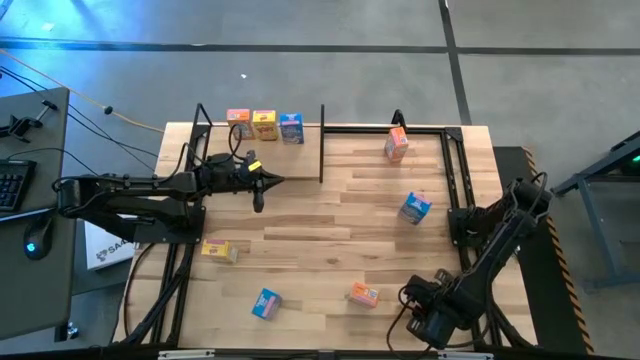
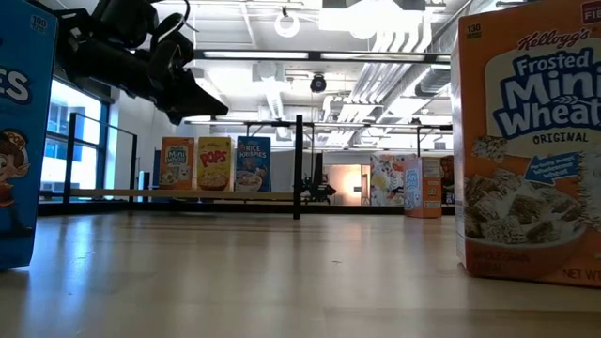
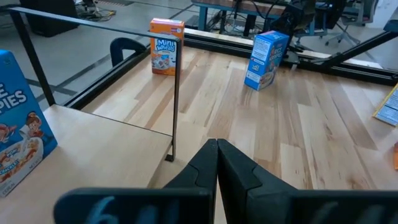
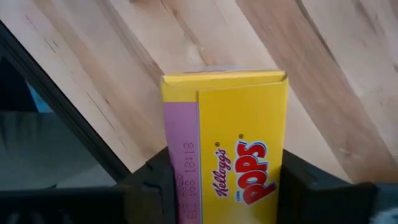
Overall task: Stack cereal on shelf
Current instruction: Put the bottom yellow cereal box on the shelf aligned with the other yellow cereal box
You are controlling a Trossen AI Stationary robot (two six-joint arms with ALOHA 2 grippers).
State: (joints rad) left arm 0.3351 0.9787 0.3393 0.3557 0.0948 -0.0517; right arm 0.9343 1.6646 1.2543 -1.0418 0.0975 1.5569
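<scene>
The shelf [image 1: 322, 145] stands at the table's far left. Three cereal boxes stand in a row on its pale board: orange [image 1: 238, 122], yellow [image 1: 264, 124] and blue [image 1: 291, 128]. My left gripper [image 1: 272, 181] hovers shut just in front of the shelf's right post, touching nothing. My right gripper [image 1: 432, 318] is at the table's near right corner, pointing down. It is part open, holding a yellow Pops cereal box [image 4: 239, 124], which the arm hides in the high view. My right gripper pinches the yellow box between its two fingers, one on the pink narrow side [image 4: 177, 186], the other at the opposite side's edge [image 4: 283, 180]. The fingers come from above, pointing down. The box extends below them toward the tabletop. Whether its lower end rests there cannot be told.
Loose cereal boxes lie about the table: orange [image 1: 396, 143] upright at the far right, blue [image 1: 415, 207] mid right, yellow [image 1: 220, 250] at the left, blue [image 1: 266, 303] and orange [image 1: 364, 294] near the front edge. A black tube frame [image 1: 455, 170] runs along the right side.
</scene>
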